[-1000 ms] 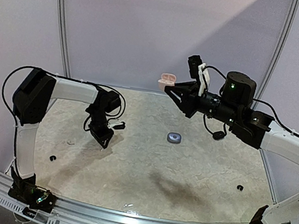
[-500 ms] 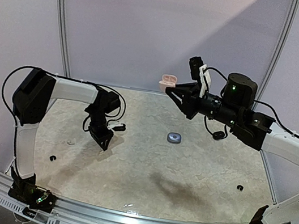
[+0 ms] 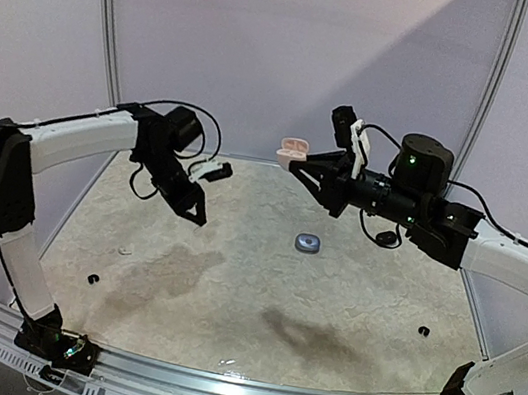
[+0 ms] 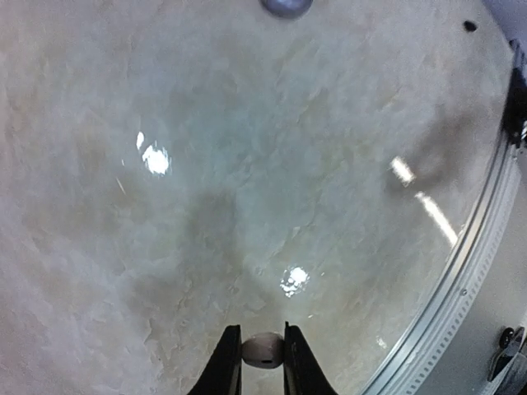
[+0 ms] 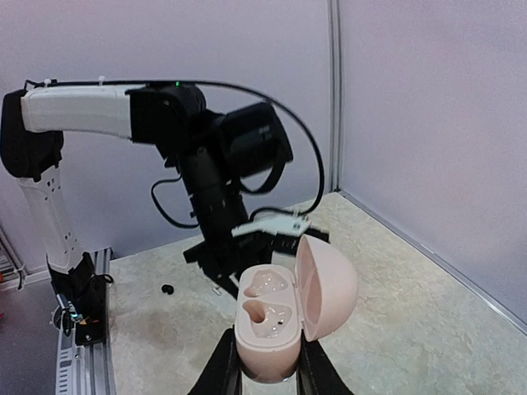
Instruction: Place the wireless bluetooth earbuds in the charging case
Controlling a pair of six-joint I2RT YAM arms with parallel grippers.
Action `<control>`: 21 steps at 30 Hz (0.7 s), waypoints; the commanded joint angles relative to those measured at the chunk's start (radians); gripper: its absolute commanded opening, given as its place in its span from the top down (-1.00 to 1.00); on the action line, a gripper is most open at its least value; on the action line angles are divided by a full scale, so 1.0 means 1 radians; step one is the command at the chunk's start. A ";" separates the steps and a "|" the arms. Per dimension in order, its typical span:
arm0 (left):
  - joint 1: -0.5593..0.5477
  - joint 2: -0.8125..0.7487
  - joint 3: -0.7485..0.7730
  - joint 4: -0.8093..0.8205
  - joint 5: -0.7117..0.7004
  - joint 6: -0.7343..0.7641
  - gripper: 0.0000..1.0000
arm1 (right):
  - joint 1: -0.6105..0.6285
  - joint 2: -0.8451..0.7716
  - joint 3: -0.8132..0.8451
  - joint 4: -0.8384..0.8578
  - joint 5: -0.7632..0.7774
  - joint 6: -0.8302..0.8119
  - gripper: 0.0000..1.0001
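My right gripper (image 5: pixel 268 360) is shut on the base of a pink charging case (image 5: pixel 272 329), held in the air at the back of the table (image 3: pixel 295 148). Its lid (image 5: pixel 328 286) stands open and both sockets show empty. Between the fingers of my left gripper (image 4: pixel 263 352) sits a small pale earbud (image 4: pixel 263 349), and the gripper is shut on it. In the top view the left gripper (image 3: pixel 196 215) hangs above the table, left of the case and lower than it. The earbud itself is too small to make out there.
A closed grey case (image 3: pixel 308 242) lies on the marbled table (image 3: pixel 228 293) below the right gripper; its edge shows in the left wrist view (image 4: pixel 286 6). Small black spots (image 3: pixel 93 279) (image 3: pixel 423 331) mark the table left and right. A metal rail (image 3: pixel 232 390) runs along the near edge.
The left arm has lifted and swung towards the back, carrying the earbud higher and nearer the case. The right arm with the open case has barely moved.
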 commanded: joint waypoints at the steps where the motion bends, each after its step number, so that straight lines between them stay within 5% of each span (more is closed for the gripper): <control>1: 0.027 -0.127 0.144 -0.036 0.159 0.017 0.94 | -0.003 -0.027 -0.025 0.110 -0.175 -0.032 0.95; 8: 0.037 -0.266 0.320 -0.010 0.333 -0.031 0.87 | -0.003 0.025 0.038 0.156 -0.424 -0.059 0.94; 14: 0.030 -0.443 0.247 0.282 0.420 -0.192 0.78 | -0.004 0.090 0.152 0.113 -0.521 -0.064 0.94; 21: -0.011 -0.486 0.238 0.401 0.511 -0.320 0.80 | 0.006 0.157 0.237 0.122 -0.573 -0.032 0.94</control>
